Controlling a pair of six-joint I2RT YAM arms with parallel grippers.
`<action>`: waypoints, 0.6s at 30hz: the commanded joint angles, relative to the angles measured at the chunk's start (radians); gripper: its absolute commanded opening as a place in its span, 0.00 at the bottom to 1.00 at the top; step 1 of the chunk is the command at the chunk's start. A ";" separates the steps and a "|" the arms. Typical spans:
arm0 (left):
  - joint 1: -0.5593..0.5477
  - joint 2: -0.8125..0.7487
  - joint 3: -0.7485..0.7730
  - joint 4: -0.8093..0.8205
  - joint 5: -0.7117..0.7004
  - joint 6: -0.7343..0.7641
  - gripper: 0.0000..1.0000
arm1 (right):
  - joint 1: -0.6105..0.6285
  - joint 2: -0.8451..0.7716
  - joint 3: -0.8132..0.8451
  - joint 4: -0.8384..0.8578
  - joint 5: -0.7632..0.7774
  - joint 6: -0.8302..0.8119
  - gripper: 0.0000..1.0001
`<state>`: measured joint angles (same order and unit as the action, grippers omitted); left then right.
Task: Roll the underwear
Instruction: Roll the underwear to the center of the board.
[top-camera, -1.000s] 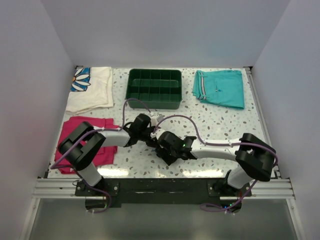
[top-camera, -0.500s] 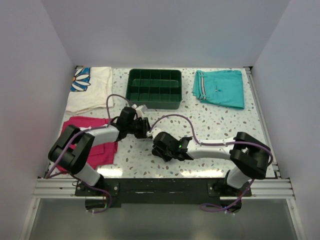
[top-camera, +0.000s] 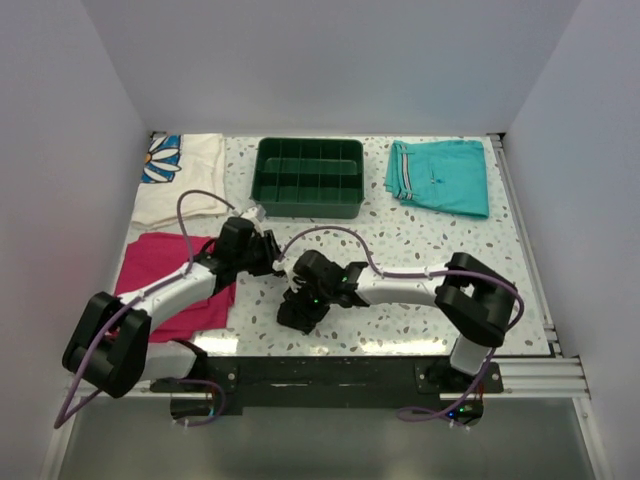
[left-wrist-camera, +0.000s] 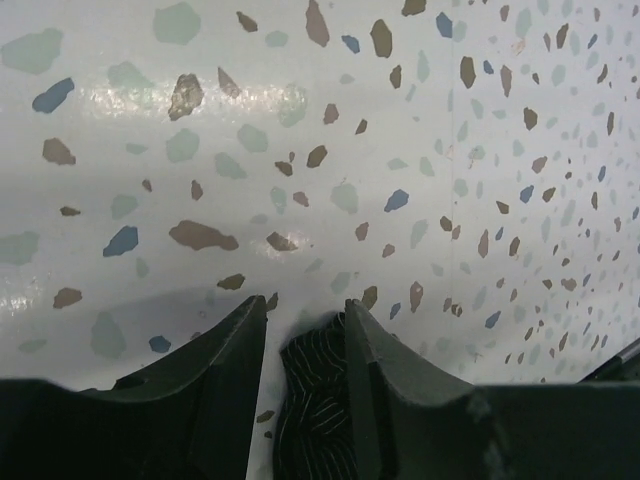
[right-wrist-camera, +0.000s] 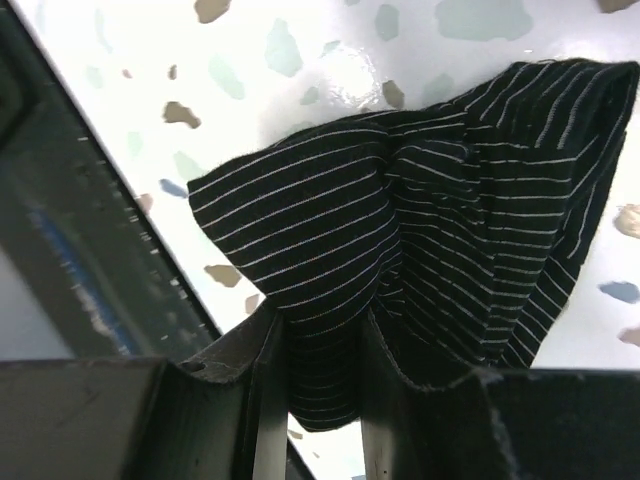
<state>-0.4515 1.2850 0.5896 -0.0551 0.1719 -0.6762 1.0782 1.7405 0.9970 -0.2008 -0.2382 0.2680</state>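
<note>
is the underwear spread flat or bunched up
Bunched up: the underwear gathers in deep folds, pinched in the jaws of the right gripper.

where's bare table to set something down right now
Widest bare patch: right half, between the teal shorts and the right arm. A smaller one lies in front of that arm. Crowded at centre-left, where both arms meet the underwear beside the magenta cloth.
</note>
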 joint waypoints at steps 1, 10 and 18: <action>0.005 -0.046 -0.039 -0.040 -0.061 -0.036 0.42 | -0.084 0.010 -0.010 0.056 -0.265 0.080 0.16; 0.005 -0.108 -0.083 -0.042 -0.084 -0.059 0.43 | -0.179 0.050 0.006 0.055 -0.404 0.122 0.15; 0.005 -0.205 -0.117 0.024 -0.009 -0.028 0.44 | -0.274 0.120 -0.058 0.170 -0.483 0.244 0.11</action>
<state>-0.4515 1.1221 0.4923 -0.1013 0.1112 -0.7216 0.8360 1.8320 0.9535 -0.0841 -0.6842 0.4461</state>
